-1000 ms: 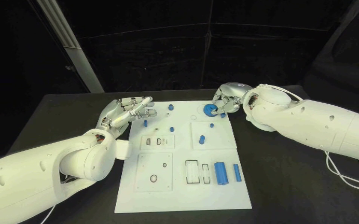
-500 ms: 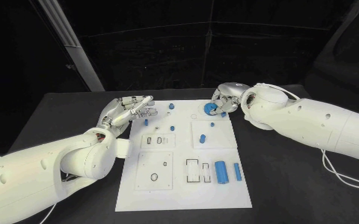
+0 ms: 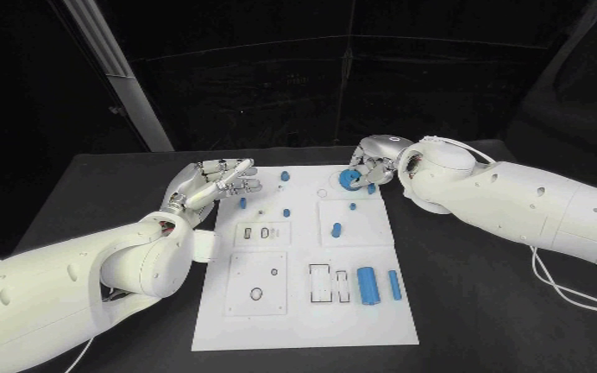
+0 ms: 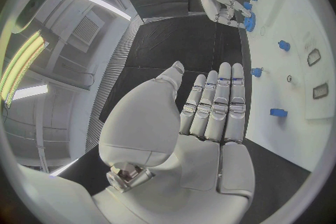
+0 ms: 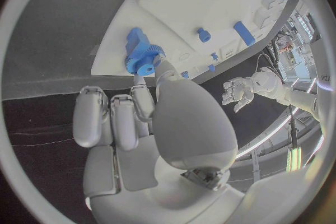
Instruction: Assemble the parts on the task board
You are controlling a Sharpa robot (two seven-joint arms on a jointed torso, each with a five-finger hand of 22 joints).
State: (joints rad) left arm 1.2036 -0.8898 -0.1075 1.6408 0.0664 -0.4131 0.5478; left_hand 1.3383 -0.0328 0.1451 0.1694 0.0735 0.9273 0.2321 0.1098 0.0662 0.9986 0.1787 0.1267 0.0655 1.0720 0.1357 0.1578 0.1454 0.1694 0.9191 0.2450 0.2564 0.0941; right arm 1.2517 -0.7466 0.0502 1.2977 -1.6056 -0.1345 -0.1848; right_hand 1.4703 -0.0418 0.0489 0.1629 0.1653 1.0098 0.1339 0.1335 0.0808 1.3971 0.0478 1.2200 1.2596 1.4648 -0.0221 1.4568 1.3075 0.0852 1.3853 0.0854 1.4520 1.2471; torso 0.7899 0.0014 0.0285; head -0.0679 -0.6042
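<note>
We see the white task board (image 3: 304, 304) lying in the middle of the black table (image 3: 473, 304), with small blue parts scattered over it. At about one o'clock on the board sits a round blue gear-like part (image 3: 347, 182), and our right hand (image 3: 377, 159) is at it: in the right wrist view the thumb and a fingertip (image 5: 145, 102) pinch that part at the board's far corner, the other fingers lying side by side. Our left hand (image 3: 214, 180) hovers at about ten o'clock, over the board's left edge, holding nothing; in the left wrist view its fingers (image 4: 217, 106) lie straight and close together, thumb apart. Near the board's centre a short blue peg (image 3: 336, 232) lies on a raised square plate. Toward four o'clock a thick blue cylinder (image 3: 368, 286) and a thinner blue pin (image 3: 394, 287) lie side by side, just apart. Smaller blue pieces dot the far half between the two hands; we cannot tell whether they stand in holes.
</note>
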